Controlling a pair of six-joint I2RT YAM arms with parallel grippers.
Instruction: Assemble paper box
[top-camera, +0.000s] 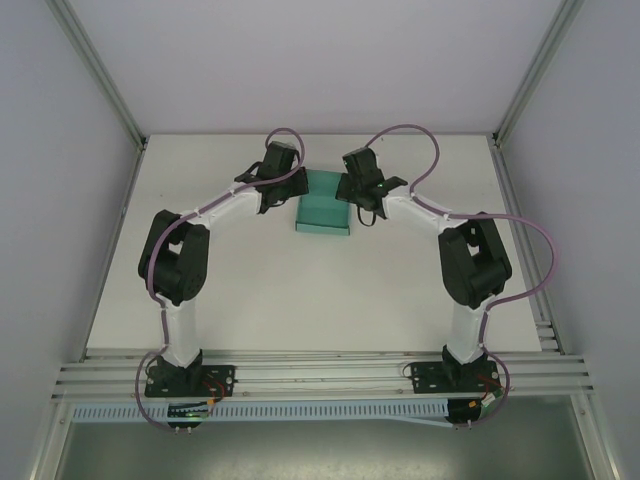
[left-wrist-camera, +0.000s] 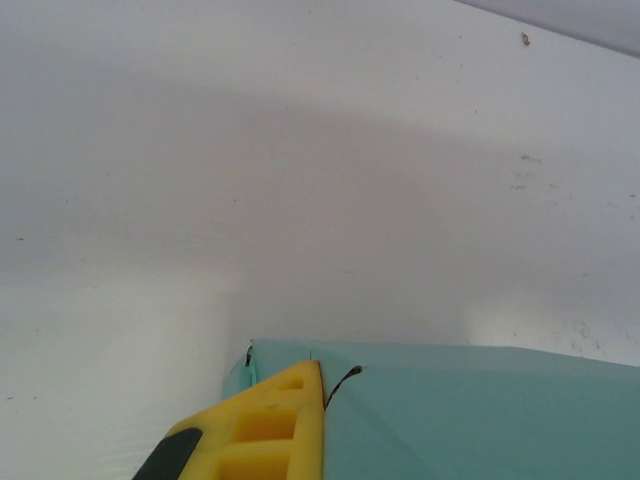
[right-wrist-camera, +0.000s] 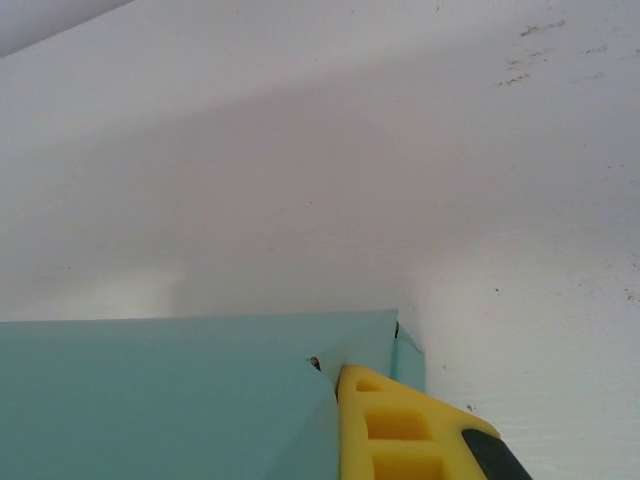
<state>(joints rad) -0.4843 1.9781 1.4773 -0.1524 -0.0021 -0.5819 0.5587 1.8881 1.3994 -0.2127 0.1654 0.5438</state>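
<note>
White table (top-camera: 200, 300); teal paper box (top-camera: 323, 212) on it.

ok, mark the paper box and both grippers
paper box (top-camera: 322, 210): top view, middle of teal panel
left gripper (top-camera: 300, 182): top view, fingertips at box's far-left corner
right gripper (top-camera: 347, 190): top view, fingertips at box's far-right corner

The paper box (top-camera: 323, 205) is thin teal-green card, lying on the white surface (top-camera: 250, 300) toward its far middle. From above it reads as a rough rectangle with a darker band along its near edge, perhaps a raised flap. Close up, its panels (left-wrist-camera: 480, 410) are smooth, meeting at a crease (right-wrist-camera: 160, 400).
</note>
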